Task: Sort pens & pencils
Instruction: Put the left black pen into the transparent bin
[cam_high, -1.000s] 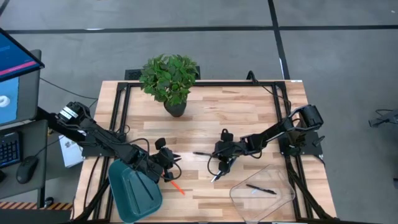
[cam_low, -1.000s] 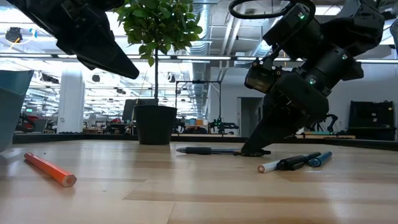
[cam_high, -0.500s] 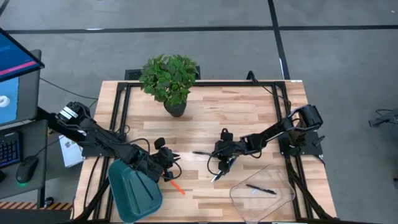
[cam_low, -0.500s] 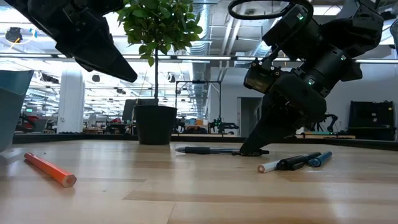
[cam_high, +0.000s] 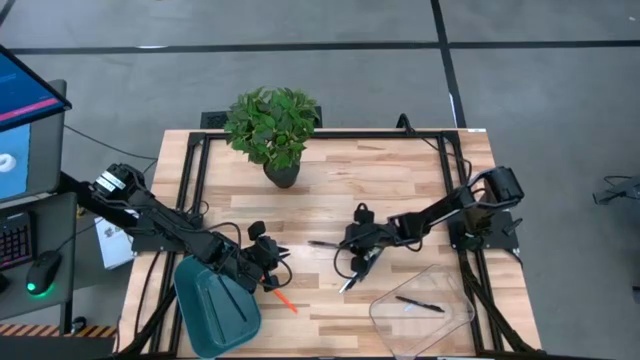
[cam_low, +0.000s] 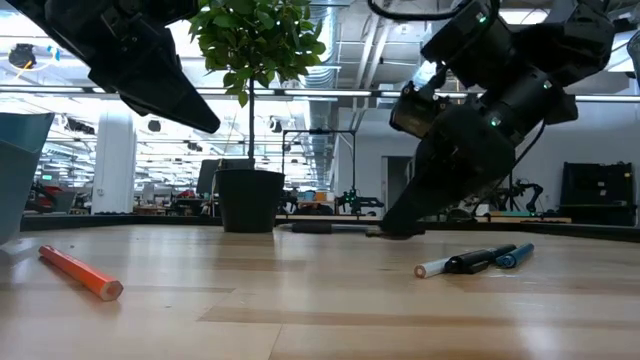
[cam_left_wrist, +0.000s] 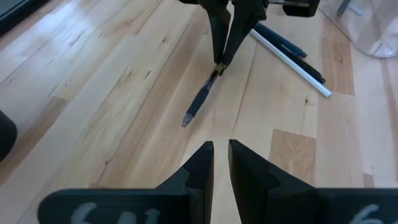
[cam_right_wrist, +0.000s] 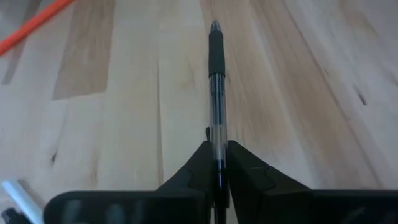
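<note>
One pen (cam_high: 417, 303) sits in the clear tray (cam_high: 450, 318) so far, so sorting has barely started. The right pincer (cam_right_wrist: 217, 163) is clamped on a black pen (cam_right_wrist: 215, 93) at mid-worktop (cam_high: 400, 185), tip lifting. Still loose: an orange pencil (cam_low: 80, 272) by the teal bin (cam_high: 215, 308), plus a small bunch (cam_low: 475, 260) nearby. The left pincer (cam_left_wrist: 220, 163) hovers nearly closed, holding nothing.

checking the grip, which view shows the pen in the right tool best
The right wrist view: the pen runs full length from between the right tool fingers. Left wrist view shows it farther off; high view tiny; low view only a dark sliver.
</note>
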